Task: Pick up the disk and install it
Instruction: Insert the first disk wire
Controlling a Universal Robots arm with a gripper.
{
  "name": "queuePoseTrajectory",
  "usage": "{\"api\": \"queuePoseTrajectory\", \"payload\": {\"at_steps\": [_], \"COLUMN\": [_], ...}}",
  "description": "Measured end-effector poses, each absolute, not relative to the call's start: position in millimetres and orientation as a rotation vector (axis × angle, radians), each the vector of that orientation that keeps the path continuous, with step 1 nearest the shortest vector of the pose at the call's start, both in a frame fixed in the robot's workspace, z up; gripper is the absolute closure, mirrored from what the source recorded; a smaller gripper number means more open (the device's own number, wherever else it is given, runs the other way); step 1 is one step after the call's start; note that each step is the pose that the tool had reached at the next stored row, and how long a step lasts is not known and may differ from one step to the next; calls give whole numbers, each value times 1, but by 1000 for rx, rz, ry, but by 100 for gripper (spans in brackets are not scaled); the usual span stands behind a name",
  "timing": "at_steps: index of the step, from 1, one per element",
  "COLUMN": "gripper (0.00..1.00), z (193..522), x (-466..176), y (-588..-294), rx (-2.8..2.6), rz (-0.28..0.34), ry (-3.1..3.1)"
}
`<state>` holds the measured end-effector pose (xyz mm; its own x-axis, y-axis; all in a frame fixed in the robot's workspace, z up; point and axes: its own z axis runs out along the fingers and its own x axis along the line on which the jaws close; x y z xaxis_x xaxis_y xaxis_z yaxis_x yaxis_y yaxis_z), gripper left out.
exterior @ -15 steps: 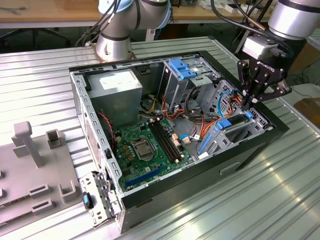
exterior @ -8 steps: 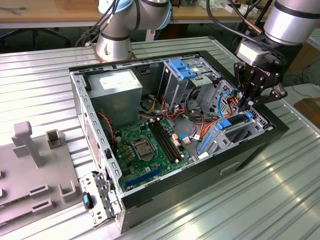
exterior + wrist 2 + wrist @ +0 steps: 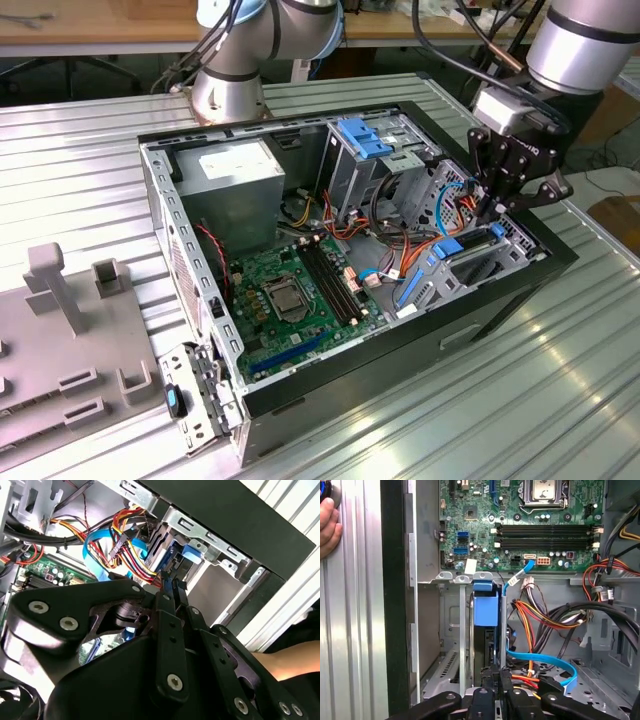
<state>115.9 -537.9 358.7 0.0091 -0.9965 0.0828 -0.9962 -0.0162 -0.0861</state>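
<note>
Disk (image 3: 485,647) stands on edge in a slot of the drive cage (image 3: 451,630) in the first wrist view. Dark side showing, with a blue plastic tab (image 3: 485,605) at the end toward the motherboard (image 3: 520,525). Hand (image 3: 496,674) at the disk's other end, fingers narrow, almost together; cannot tell whether anything is pinched between them. Blue flat cable (image 3: 540,657) and orange wire bundle (image 3: 540,615) just beside the slot. A person's fingers (image 3: 327,525) rest on the ribbed counter (image 3: 355,630) outside the case wall.

Second wrist view: hand (image 3: 171,582) with tips drawn close, right at the blue-grey end of the disk (image 3: 167,550). Coloured wires (image 3: 127,535) just beside it.

Exterior view: open computer case (image 3: 400,360) mid-frame on the counter (image 3: 500,420). Hand (image 3: 490,215) right of centre, lowered into the case's right end at the cage (image 3: 470,275). Power supply (image 3: 235,175) upper left inside the case, motherboard (image 3: 290,290) in the middle. Grey fixture plate (image 3: 60,350) at lower left.
</note>
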Motion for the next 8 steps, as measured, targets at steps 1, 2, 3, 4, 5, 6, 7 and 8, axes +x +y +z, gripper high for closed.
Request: {"api": "queuePoseTrajectory", "payload": {"at_steps": [1,2,3,4,5,6,7,8], "gripper": [84,84,84,84,84,84,84,84], "z": [358,358,358,358,357,357,355,353], "x": [116,116,116,116,116,116,116,116], "y": [-538,-538,-538,-538,-538,-539,-541,-542], "rx": [-2222,-2218,-2217,-2217,-2217,-2217,-2217,-2219], "rz": [-188,-188,-188,-188,-188,-188,-188,-187], "ry": [2209,2214,2215,2215,2215,2215,2215,2212]}}
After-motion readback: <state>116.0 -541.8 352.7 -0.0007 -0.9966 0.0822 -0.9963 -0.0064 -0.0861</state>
